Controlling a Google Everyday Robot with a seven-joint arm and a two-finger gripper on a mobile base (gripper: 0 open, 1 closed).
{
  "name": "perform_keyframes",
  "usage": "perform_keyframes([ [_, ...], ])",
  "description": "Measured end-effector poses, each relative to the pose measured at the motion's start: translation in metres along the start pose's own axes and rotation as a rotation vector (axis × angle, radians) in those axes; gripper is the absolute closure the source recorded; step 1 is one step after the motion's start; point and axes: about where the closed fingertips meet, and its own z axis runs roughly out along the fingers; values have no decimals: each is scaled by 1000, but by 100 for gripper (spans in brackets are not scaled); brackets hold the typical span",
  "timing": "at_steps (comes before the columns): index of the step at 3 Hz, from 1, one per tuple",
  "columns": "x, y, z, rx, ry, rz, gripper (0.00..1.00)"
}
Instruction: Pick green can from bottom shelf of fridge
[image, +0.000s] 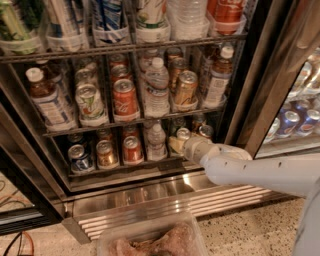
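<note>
camera view: reach is done, the lift is not. the white arm (260, 172) comes in from the right, low across the open fridge (150, 192). its pincer (176, 144) sits inside the bottom shelf (115, 169), in the lane right of the water bottle (156, 142). the pincer is right at the green can (183, 133) and looks to be touching or wrapping its lower body. cannot tell if it is open, closed or gripping.

the can stands upright in its lane on the shelf, not yet pulled out. judged left to do: confirm the grasp, draw the can forward clear of the rack above, and get it out of the fridge.

green can look: a small can, its silver top and rim showing just above the pincer. what shows of the body is dark and the rest is hidden by the pincer. label marks are not readable here. another silver-topped can (205, 131) stands just beside it on the right, close enough to get bumped. the red can (132, 149), gold can (106, 152) and blue can (79, 156) stand in the lanes to the left, apart from the pincer.
</note>
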Motion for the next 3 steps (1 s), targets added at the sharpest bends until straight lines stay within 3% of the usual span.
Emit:
perform_keyframes([
  [3,-10,6,-11,-11,2,-1,100],
])
